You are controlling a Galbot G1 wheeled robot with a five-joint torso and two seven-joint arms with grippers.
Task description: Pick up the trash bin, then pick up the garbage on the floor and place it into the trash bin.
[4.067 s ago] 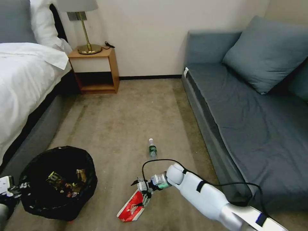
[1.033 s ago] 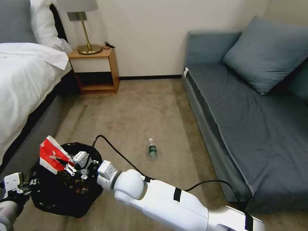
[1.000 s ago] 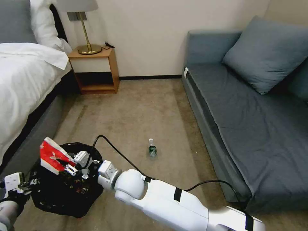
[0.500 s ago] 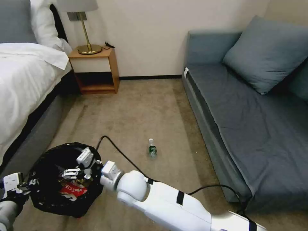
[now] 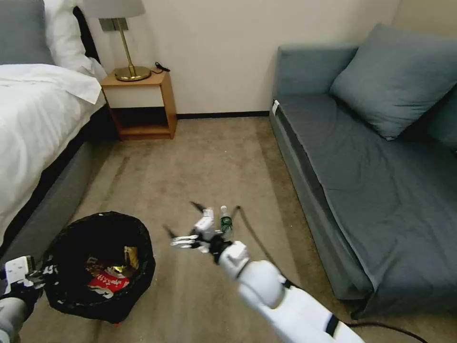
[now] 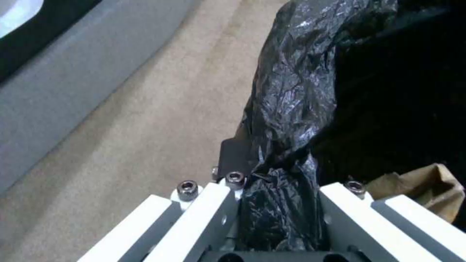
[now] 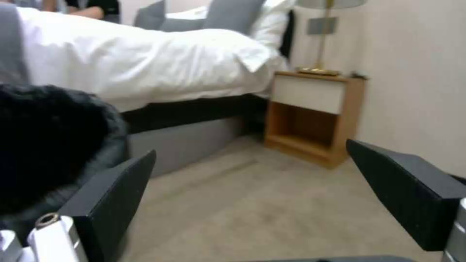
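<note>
right gripper is swinging off the bin, fingers spread and empty, wrapper inside, left gripper pinching the liner, bottle lying on the carpet.

You have open floor through the middle, running from the near carpet to the far wall. On the left the bed hems in that side, and the trash bin stands near, close against the bed base, leaving a thin strip between them. On the right the sofa walls off the whole edge. At the far left a nightstand blocks the corner. A small bottle lies mid-floor, just beside your right gripper, whose fingers are spread.
</note>
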